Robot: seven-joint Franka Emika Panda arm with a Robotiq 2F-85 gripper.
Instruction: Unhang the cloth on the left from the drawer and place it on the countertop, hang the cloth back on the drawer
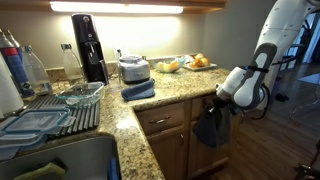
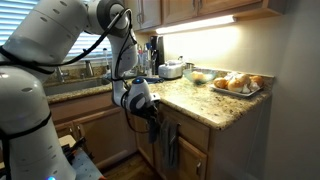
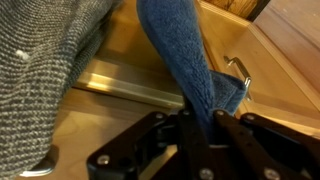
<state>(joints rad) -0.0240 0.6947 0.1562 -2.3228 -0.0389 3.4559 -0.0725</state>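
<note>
Honey-brown cabinet wood backs the wrist view. Nearest, the pincer [image 3: 200, 122] is seen with its fingers drawn close together. A bunched fold of the cloth [image 3: 178, 55] appears to be pinched between them, though the contact itself is partly hidden by fabric. From the jaws the cloth is stretched straight ahead as a narrow band, so its long axis is taken to run in line with the pincer's reach. Beside the band, at the left of the wrist view, a grey knitted cloth [image 3: 45, 60] is draped. On the opposite side, slightly beyond the fingertips, a small pull handle [image 3: 238, 72] is fixed to the cabinet door. In both exterior views the cloth [image 1: 212, 128] [image 2: 168, 142] is shown hanging just below the pincer [image 1: 228, 97] [image 2: 150, 110], against the cabinet front. Above and beyond the pincer the countertop [image 1: 170, 95] is set, with a folded blue towel [image 1: 138, 90] lying farther along it. The coming move is judged to turn on this relation: the slab lies higher than the grasp point, so the cloth would have to be lifted up and over the rounded edge.
</note>
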